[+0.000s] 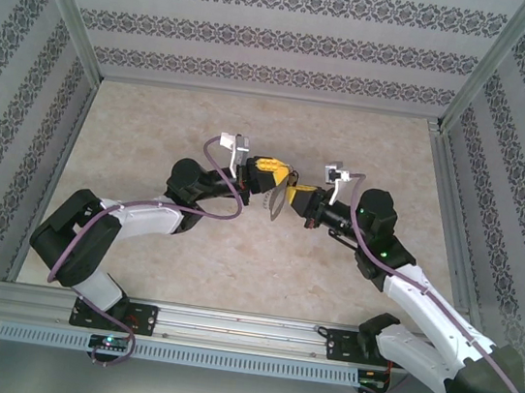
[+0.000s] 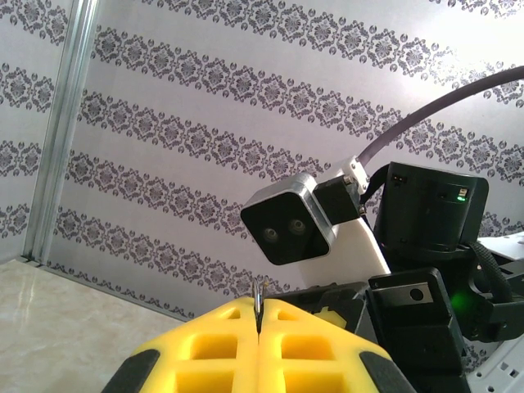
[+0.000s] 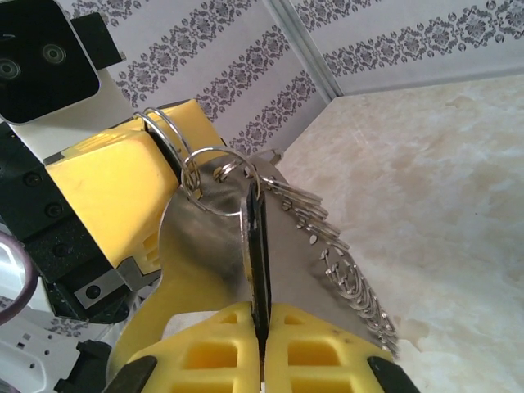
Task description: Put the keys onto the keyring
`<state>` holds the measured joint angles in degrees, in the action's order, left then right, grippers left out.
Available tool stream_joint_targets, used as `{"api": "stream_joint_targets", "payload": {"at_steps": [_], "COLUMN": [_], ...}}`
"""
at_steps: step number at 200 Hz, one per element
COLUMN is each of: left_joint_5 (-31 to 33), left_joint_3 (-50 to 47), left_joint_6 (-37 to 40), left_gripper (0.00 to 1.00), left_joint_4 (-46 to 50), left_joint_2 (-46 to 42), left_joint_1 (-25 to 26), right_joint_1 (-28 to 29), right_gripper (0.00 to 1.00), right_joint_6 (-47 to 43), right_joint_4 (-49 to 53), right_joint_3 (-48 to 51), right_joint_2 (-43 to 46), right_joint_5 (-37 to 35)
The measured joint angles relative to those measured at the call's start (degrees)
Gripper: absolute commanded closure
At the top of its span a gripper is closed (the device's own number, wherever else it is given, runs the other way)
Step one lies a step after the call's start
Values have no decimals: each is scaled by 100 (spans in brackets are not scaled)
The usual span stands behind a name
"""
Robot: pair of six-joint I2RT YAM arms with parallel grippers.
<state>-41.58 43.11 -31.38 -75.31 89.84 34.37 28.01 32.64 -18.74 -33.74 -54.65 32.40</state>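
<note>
The key [image 3: 259, 254] is one thin dark thing standing on its edge. It points up from the right gripper [image 3: 262, 332], which is pressed tight on it, to the keyring [image 3: 214, 173]. Two ring loops show. One bead chain [image 3: 344, 270] hangs beside them above the table [image 3: 442, 164]. The left gripper [image 2: 259, 315] pinches the ring wire. A flat silver piece [image 3: 205, 246] sits just behind the key.

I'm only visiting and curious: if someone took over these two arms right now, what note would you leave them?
Left gripper: shut on the keyring, held above the table.
Right gripper: shut on the key, gripped by its dark head.
Done: both pieces are off the table and meet in mid-air, and the key's small loop touches or overlaps the keyring.
Left: I cannot tell if they are linked. Check that, finish threading if needed, then let go.
</note>
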Motion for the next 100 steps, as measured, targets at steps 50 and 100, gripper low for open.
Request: {"api": "stream_joint_targets", "payload": {"at_steps": [50,100], "left_joint_5": [-2,-2], "left_joint_3": [2,2], "left_joint_6": [-61,-61], "left_gripper": [100,100], "left_joint_4": [-61,-61], "left_joint_2": [55,59], "left_joint_1": [0,-74], "right_joint_1": [107,225], "right_gripper": [100,100], "right_joint_6": [-20,-146], "right_joint_4": [-24,-35], "right_joint_3": [-13,-129], "right_joint_2": [-138,-385], "right_joint_5": [48,90]}}
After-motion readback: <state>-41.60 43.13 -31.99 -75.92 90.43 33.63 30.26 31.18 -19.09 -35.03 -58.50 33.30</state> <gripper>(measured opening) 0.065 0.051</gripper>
